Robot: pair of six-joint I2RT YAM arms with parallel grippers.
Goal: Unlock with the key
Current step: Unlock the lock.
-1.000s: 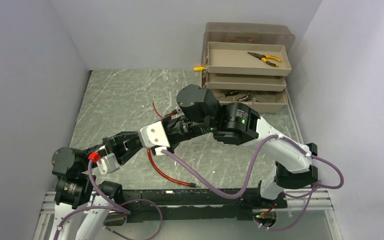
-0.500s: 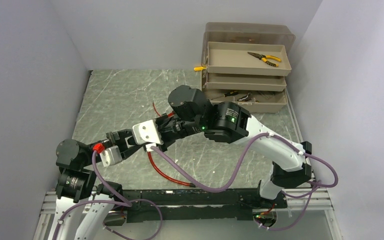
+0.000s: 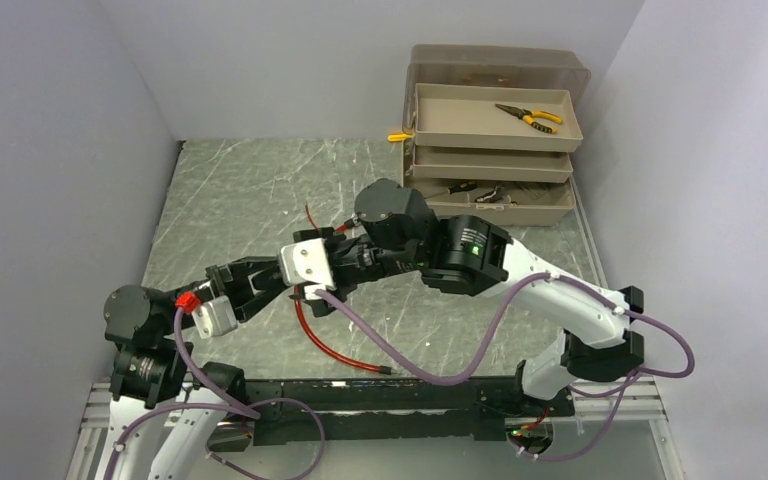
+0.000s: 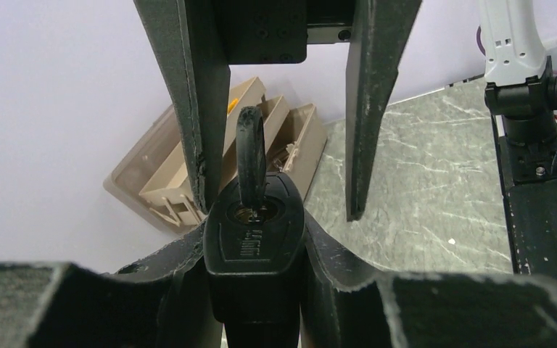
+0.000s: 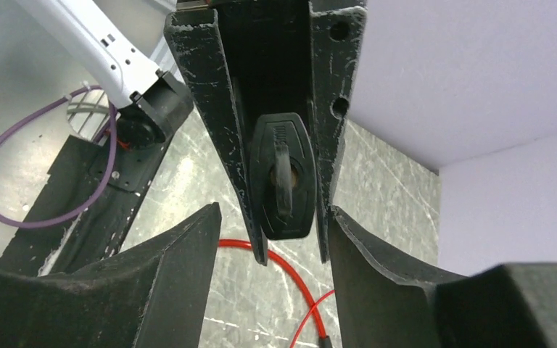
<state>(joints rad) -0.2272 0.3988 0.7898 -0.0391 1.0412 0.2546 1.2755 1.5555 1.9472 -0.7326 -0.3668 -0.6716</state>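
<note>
We note the left gripper [image 4: 256, 243] clenched on the black lock [image 4: 255, 290], one finger against each side of the body, keyhole face turned toward the right arm. The lock sits above the table [image 3: 240, 190], near the middle and left of centre; in the top view the two grippers meet there and hide it. The key [image 4: 251, 156] stands in the keyhole, its black head sticking out edge-on. The right gripper [image 5: 274, 217] is released: its fingers [image 4: 373, 94] straddle the key head with a gap on both sides, narrow on one and wide on the other, and touch neither key nor lock as far as we can see. A red cable [image 3: 325, 345] lies on the table below the lock and curves toward the near edge. A tan toolbox [image 3: 490, 160] with stepped trays stands at the far right, with yellow-handled pliers [image 3: 530, 117] in its top tray.
</note>
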